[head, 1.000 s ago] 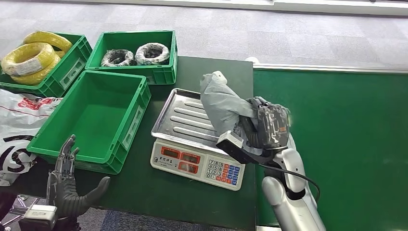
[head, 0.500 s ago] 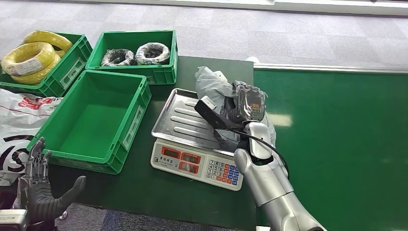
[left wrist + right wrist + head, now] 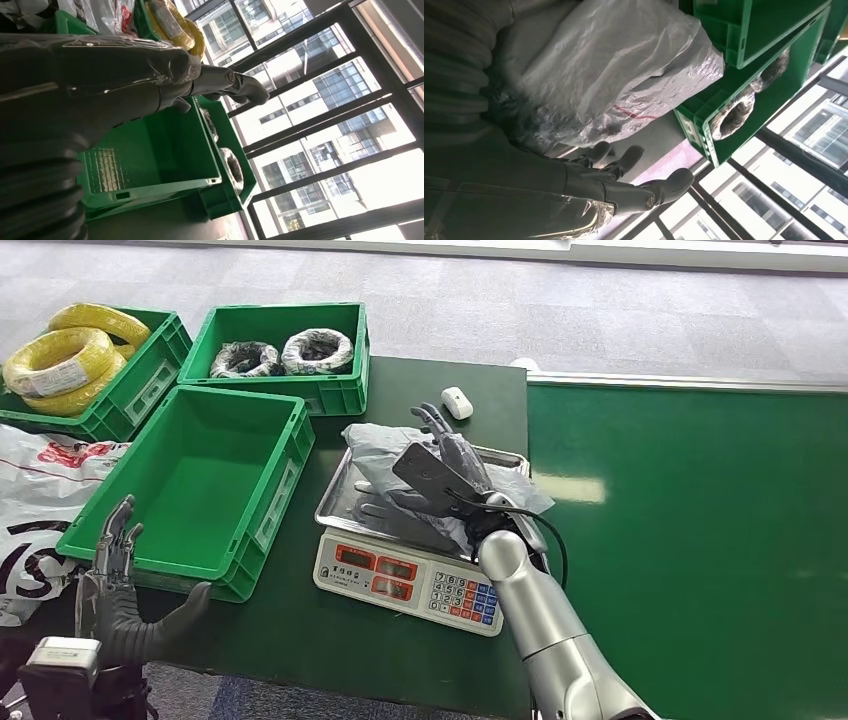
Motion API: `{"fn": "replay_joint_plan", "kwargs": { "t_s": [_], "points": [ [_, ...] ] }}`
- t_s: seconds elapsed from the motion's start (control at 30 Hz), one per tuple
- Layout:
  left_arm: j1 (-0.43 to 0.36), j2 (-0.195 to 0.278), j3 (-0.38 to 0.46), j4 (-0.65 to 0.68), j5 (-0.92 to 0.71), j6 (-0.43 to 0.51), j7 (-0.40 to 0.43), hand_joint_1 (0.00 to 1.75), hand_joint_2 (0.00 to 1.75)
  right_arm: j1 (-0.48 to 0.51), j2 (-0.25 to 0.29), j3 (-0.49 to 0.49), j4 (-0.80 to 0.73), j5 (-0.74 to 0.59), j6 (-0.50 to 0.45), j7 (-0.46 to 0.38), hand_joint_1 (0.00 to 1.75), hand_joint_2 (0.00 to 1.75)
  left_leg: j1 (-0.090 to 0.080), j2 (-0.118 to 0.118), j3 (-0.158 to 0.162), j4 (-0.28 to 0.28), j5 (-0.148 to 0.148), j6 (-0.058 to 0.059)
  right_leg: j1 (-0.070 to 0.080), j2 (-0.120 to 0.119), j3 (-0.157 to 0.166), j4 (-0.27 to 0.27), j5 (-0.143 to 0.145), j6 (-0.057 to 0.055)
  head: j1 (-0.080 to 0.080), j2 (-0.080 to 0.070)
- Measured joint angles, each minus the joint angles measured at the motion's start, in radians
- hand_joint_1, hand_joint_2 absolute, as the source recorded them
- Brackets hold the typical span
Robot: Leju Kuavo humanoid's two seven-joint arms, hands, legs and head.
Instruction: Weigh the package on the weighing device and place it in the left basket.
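Head view: the package (image 3: 385,445), a grey plastic bag, lies on the steel tray of the scale (image 3: 410,575), which sits on the dark table (image 3: 330,635). The right hand (image 3: 440,455) is over the bag with its fingers (image 3: 432,418) spread apart and extended; whether the palm touches the bag cannot be told, but nothing is gripped. A small white object (image 3: 457,402) lies on the table just beyond the tray. To the left of the scale stands the left basket (image 3: 200,490), a green crate. Behind it are two more crates, one holding dark coils (image 3: 285,352), one holding yellow coils (image 3: 65,358). A white printed bag (image 3: 35,490) lies at the far left. The left hand (image 3: 125,595) is low at the near table edge, fingers spread and upright, thumb out, holding nothing. A green belt (image 3: 690,540) runs to the right of the table.

Left wrist view: the left hand (image 3: 150,75) is extended with fingers (image 3: 235,85) straight and free; the green basket (image 3: 150,155) lies beyond them, with a dark coil (image 3: 232,167) in the next crate.

Right wrist view: the package (image 3: 609,65) lies just beside the right hand (image 3: 574,195), whose fingers (image 3: 669,182) are extended and parted, closing on nothing. A green crate with a dark coil (image 3: 736,110) is beyond.
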Motion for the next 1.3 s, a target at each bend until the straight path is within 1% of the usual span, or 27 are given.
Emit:
{"fn": "replay_joint_plan", "kwargs": {
  "t_s": [0.07, 0.2, 0.3, 0.37, 0.43, 0.53, 0.63, 0.73, 0.93, 1.13, 1.23, 1.3],
  "points": [
    [-0.012, 0.021, -0.038, 0.022, -0.002, 0.028, -0.007, 0.0, 1.75, 0.015, -0.001, 0.002, -0.014, -0.047, 0.017, 0.0, 0.0, 1.75, 0.0, 0.0, 0.0, 0.0, 0.0, 0.0, 0.0, 0.0, 0.0, 0.0, 0.0, 0.0, 0.0, 0.0],
    [-0.027, 0.051, -0.091, 0.053, -0.005, 0.053, -0.01, 0.0, 1.75, 0.031, -0.004, 0.008, -0.034, -0.09, 0.034, -0.003, 0.0, 1.75, 0.0, 0.0, 0.0, 0.0, 0.0, 0.0, 0.0, 0.0, -0.001, 0.0, 0.0, 0.0, 0.0, 0.0],
    [-0.042, 0.073, -0.134, 0.085, -0.042, 0.088, -0.003, 0.0, 1.75, 0.049, -0.01, 0.013, -0.055, -0.154, 0.055, -0.028, 0.0, 1.75, 0.0, 0.0, 0.0, 0.0, 0.0, 0.0, 0.0, 0.0, -0.001, 0.0, 0.0, 0.0, 0.0, 0.0],
    [-0.057, 0.09, -0.179, 0.119, -0.07, 0.12, 0.003, 0.0, 1.75, 0.075, -0.02, 0.02, -0.092, -0.188, 0.048, -0.042, 0.0, 0.87, 0.0, 0.0, 0.0, 0.0, 0.0, 0.0, 0.0, 0.0, -0.001, 0.0, 0.0, 0.0, 0.0, 0.0],
    [-0.073, 0.106, -0.236, 0.149, -0.093, 0.146, 0.011, 0.0, 1.75, 0.119, -0.038, 0.03, -0.159, -0.203, 0.019, -0.038, 0.0, 0.0, 0.0, 0.0, 0.0, 0.0, 0.0, 0.0, 0.0, 0.0, 0.0, 0.0, 0.0, 0.0, 0.0, 0.0],
    [-0.086, 0.121, -0.323, 0.174, -0.144, 0.173, 0.042, 0.0, 1.75, 0.219, -0.08, 0.035, -0.313, -0.235, -0.012, -0.028, 0.0, 0.0, 0.0, 0.0, -0.001, 0.0, -0.001, 0.001, 0.0, 0.0, 0.0, -0.001, 0.0, 0.0, 0.0, 0.0],
    [-0.099, 0.127, -0.396, 0.188, -0.204, 0.196, 0.081, 0.0, 1.75, 0.321, -0.122, 0.035, -0.471, -0.273, -0.018, -0.035, 0.0, 0.0, -0.001, 0.0, -0.002, 0.0, -0.002, 0.001, 0.0, 0.0, -0.001, -0.002, 0.0, 0.0, 0.0, 0.0],
    [-0.111, 0.128, -0.443, 0.199, -0.228, 0.205, 0.101, 0.0, 1.75, 0.38, -0.151, 0.033, -0.573, -0.287, -0.018, -0.038, 0.0, 0.0, -0.001, 0.001, -0.002, 0.0, -0.002, 0.001, 0.0, 0.0, -0.001, -0.002, 0.0, 0.0, 0.0, 0.0],
    [-0.123, 0.132, -0.481, 0.214, -0.231, 0.211, 0.106, 0.0, 1.75, 0.417, -0.179, 0.032, -0.661, -0.289, -0.018, -0.039, 0.0, 0.0, 0.0, 0.0, -0.001, 0.0, -0.002, 0.0, 0.0, 0.0, -0.001, -0.001, 0.0, 0.0, 0.0, 0.0],
    [-0.13, 0.135, -0.495, 0.22, -0.242, 0.211, 0.113, 0.0, 1.75, 0.432, -0.192, 0.032, -0.696, -0.29, -0.025, -0.043, 0.0, 0.0, 0.0, 0.001, -0.001, 0.0, -0.001, 0.0, 0.0, 0.0, -0.001, -0.001, 0.0, 0.0, 0.0, 0.0],
    [-0.147, 0.135, -0.514, 0.23, -0.291, 0.21, 0.145, 0.0, 1.75, 0.457, -0.208, 0.028, -0.724, -0.304, -0.053, -0.069, 0.0, 0.0, 0.0, 0.0, -0.001, 0.001, -0.001, 0.0, 0.0, 0.0, -0.001, -0.001, 0.0, 0.0, 0.0, 0.0],
    [-0.166, 0.135, -0.536, 0.243, -0.339, 0.216, 0.178, 0.0, 1.75, 0.493, -0.225, 0.015, -0.76, -0.336, -0.074, -0.111, 0.0, 0.0, -0.001, 0.0, -0.001, 0.001, -0.002, 0.001, 0.0, 0.0, -0.001, -0.001, 0.0, 0.0, 0.0, 0.0]
  ]
}}
